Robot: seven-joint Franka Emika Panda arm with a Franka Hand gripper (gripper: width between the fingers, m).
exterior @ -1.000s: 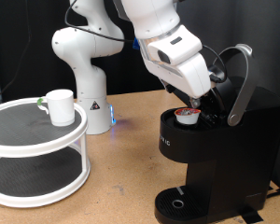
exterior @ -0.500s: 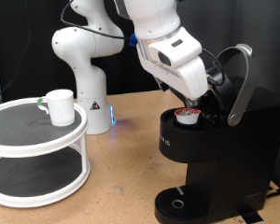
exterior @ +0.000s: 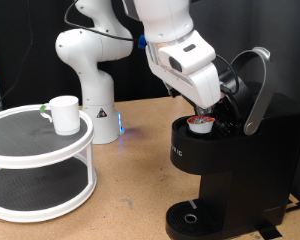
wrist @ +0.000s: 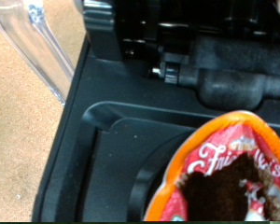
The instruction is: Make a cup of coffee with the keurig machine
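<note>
One pod (exterior: 199, 123) sits in the open brew chamber of the keurig (exterior: 230, 170), right-center of the ext view, reddish top showing. Lid handle (exterior: 252, 92) is up and tilted back, upper right. Gripper (exterior: 211, 110) hangs just above and to the right of the pod, close to it; fingertips are hidden behind the wrist housing, so you can't tell if they're touching the pod, but they're wide open. No pic shows the pod between fingers, so don't count it as held.

Wrist view: pod foil (wrist: 235, 173), orange rim w/ printed lettering, fills the lower right; black chamber wall and hinge parts sit across the upper half. No fingers visible there.

Cup (exterior: 62, 113) is on the top tier of the round white stand (exterior: 35, 165), left side of the ext view, well apart from the machine. Drip tray (exterior: 193, 218) at bottom center has nothing on it.

My read: step in hand is seating the pod, early in the task. To do it well, check the pod lies flat and centered in the holder, not cocked on the rim. Keep the wrist clear of the raised lid handle, it's v. near. Avoid side drag on the pod; a tilted pod could jam the lid.
</note>
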